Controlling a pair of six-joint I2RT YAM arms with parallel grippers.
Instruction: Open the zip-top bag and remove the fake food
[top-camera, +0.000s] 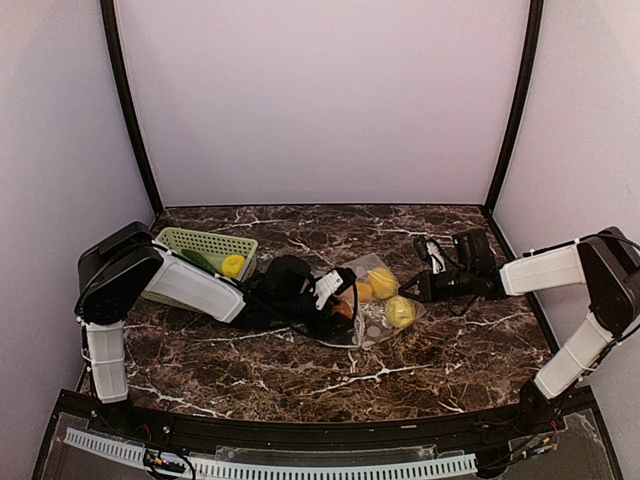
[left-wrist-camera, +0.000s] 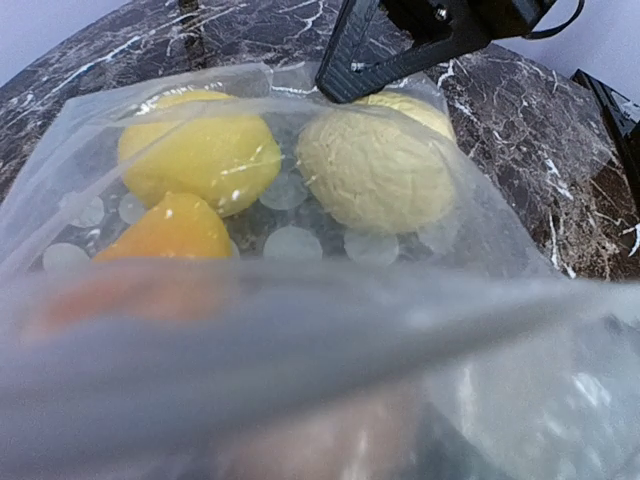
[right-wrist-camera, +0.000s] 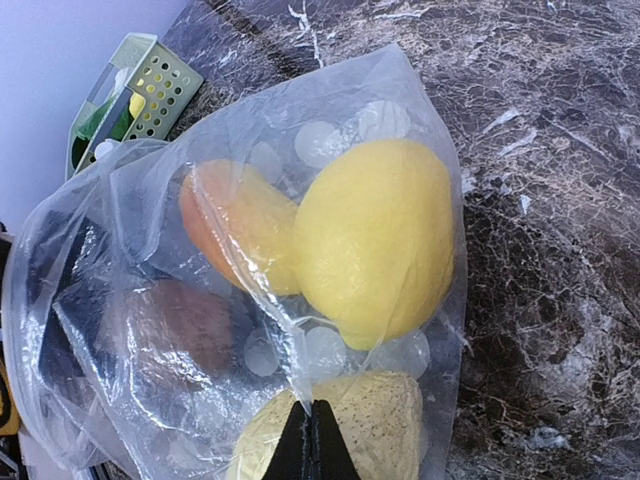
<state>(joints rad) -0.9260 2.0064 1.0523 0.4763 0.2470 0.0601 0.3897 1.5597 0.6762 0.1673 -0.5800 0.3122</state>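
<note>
Anchoring the bag (top-camera: 375, 325), lying just right of the basket (top-camera: 190, 237), the right gripper (right-wrist-camera: 308, 445) is pinching its edge, jaws shut. The left gripper (top-camera: 340, 305), whose jaw state I cannot tell through the plastic, should be closing on food (left-wrist-camera: 200, 150) only.

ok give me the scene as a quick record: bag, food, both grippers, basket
zip-top bag: on the table, between the two grippers
food in bag: bright yellow piece, pale yellow piece, orange piece, brownish piece
right gripper: shut, pinching the bag's edge
left gripper: at the bag's other end, jaw state can't be told through the plastic
basket: left rear, holds green piece and small yellow piece
</note>
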